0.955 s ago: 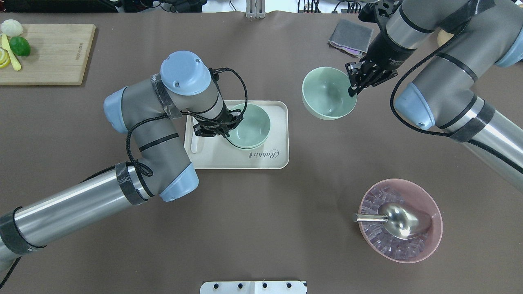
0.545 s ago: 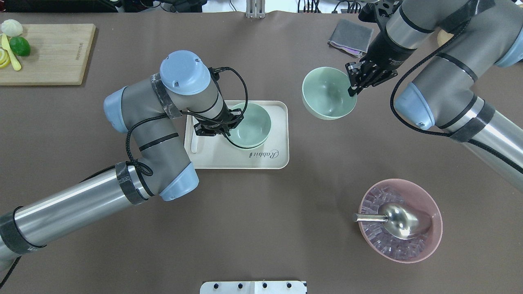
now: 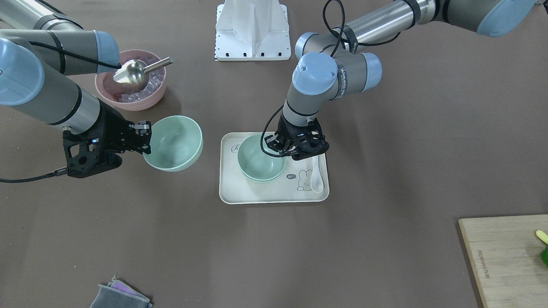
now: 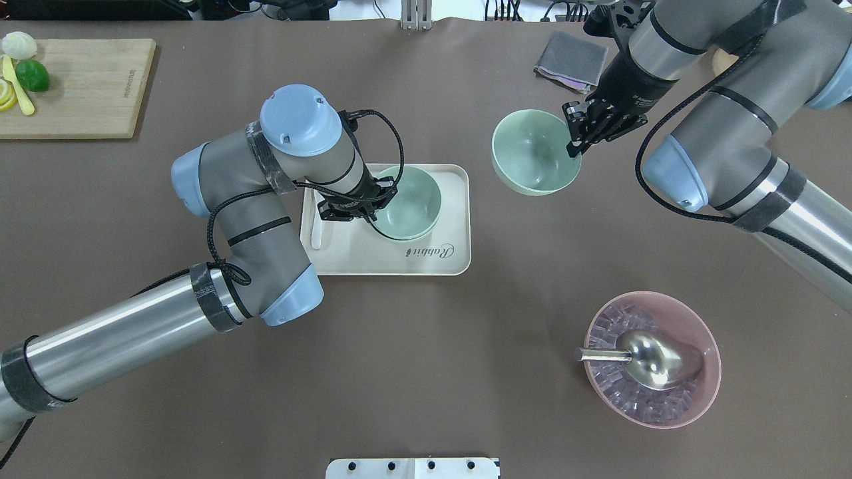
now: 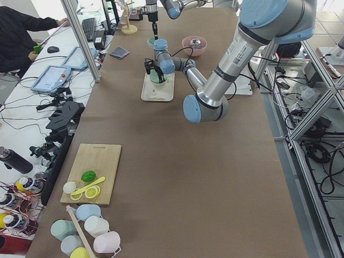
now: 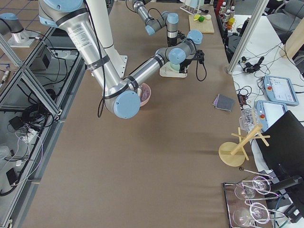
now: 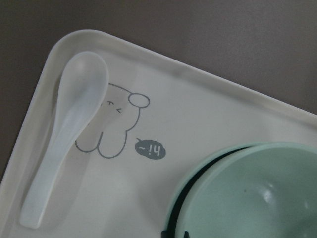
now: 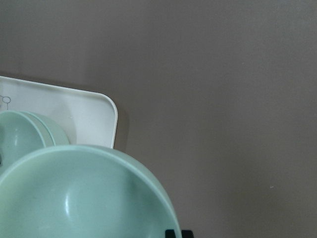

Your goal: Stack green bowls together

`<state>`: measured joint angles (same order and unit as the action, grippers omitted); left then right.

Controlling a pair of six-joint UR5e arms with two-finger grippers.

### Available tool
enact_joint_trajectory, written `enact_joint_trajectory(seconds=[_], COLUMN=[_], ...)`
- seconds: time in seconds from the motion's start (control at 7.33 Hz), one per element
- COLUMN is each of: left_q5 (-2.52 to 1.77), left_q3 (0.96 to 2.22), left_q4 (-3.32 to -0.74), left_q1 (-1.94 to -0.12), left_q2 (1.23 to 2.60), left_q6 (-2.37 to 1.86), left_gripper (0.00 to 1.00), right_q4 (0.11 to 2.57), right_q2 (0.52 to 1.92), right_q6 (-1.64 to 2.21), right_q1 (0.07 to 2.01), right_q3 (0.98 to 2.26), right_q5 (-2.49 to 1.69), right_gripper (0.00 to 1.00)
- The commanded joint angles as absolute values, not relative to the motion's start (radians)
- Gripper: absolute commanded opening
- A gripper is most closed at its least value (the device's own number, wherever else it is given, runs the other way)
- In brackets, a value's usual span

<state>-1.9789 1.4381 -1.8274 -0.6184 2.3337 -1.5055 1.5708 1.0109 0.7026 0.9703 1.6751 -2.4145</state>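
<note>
Shifted toward the far edge, top bowl (image 4: 409, 199) sits squarer in lower bowl (image 3: 262, 180) on mid-bench tray (image 4: 373, 263), left gripper (image 4: 376, 207) pinching its rim — right gripper (image 4: 574, 148) holds third bowl (image 4: 532, 153) aloft beside it, likely next.

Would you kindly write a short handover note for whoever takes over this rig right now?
Left tool: shut on the rim of the upper bowl, which sits nested in the lower bowl on the tray.
Right tool: shut on the rim of the third bowl, beside the tray and not over it; the bowl appears to be held in the air.
Done: two green bowls are nested on the tray.
To do: release the upper bowl and back the left tool away, then bring the third bowl over and set it into the pair.
</note>
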Motion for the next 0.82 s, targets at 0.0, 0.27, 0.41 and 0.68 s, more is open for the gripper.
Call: enact_joint_trajectory(seconds=[0.0,0.27,0.41,0.68], left_q5=[-1.979,-1.980,-1.980,-1.983], left_q3=[1.427,1.433,1.437,1.447], left_q4=[-1.848,-1.851,-1.853,-1.859], left_q1=[-0.618,-0.621,-0.621,-0.635], left_q2=[2.333,2.332,2.333,2.330], left_q6=[-1.506,-1.500,-1.500,-1.497], left_gripper=[0.00,0.60,0.97,0.97], right_q4=[1.571,1.571,1.571,1.571], right_q2=[1.011,1.011,1.011,1.011], right_q6=[0.703,0.703,0.703,0.703], right_q1=[0.969,0.971,0.971,0.971], right_q3=[1.675,1.677,1.680,1.681], right_q5=[-2.414,-2.414,-2.414,-2.416], right_gripper=[0.00,0.00,0.00,0.00])
